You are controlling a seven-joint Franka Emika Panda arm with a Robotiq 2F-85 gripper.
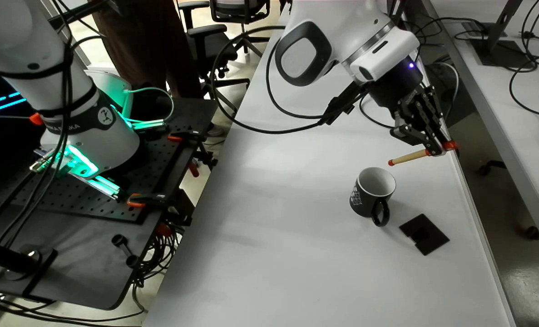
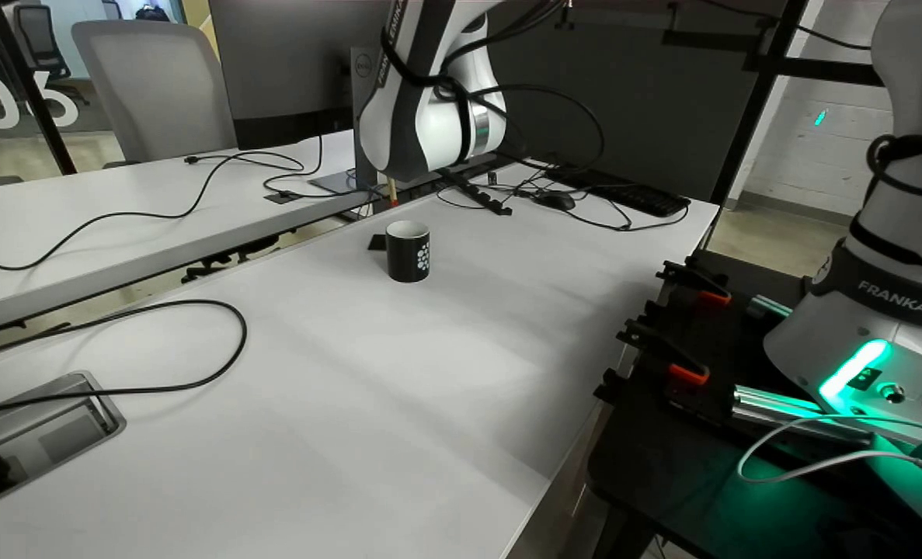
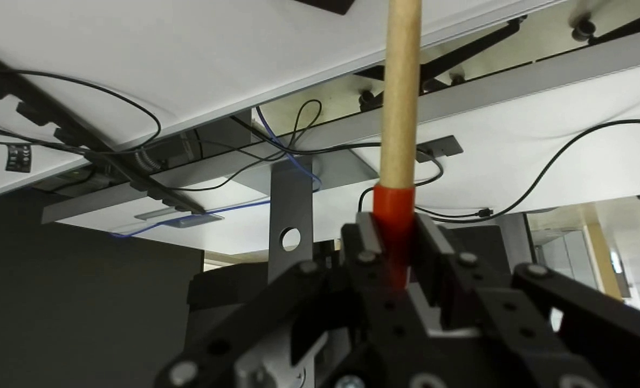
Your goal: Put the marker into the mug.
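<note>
The marker (image 1: 407, 157) is a tan stick with red ends. My gripper (image 1: 437, 147) is shut on one red end and holds the marker in the air near the table's long edge, tilted, its free tip toward the mug side. In the wrist view the marker (image 3: 399, 108) runs up from between the fingertips (image 3: 398, 231). In an exterior view only a short piece of the marker (image 2: 393, 192) shows below the arm, and the gripper is hidden there. The black mug (image 1: 364, 200) with a white inside stands upright, apart from the marker; it also shows here (image 2: 408, 258). The wrist view does not show the mug.
A flat black square object (image 1: 426, 234) lies beside the mug's handle. A second desk (image 1: 514, 86) with a monitor stand and cables stands across a gap. Black cables (image 1: 269, 131) hang from the arm. A keyboard (image 2: 624, 192) and mouse (image 2: 555, 200) are at the table's end.
</note>
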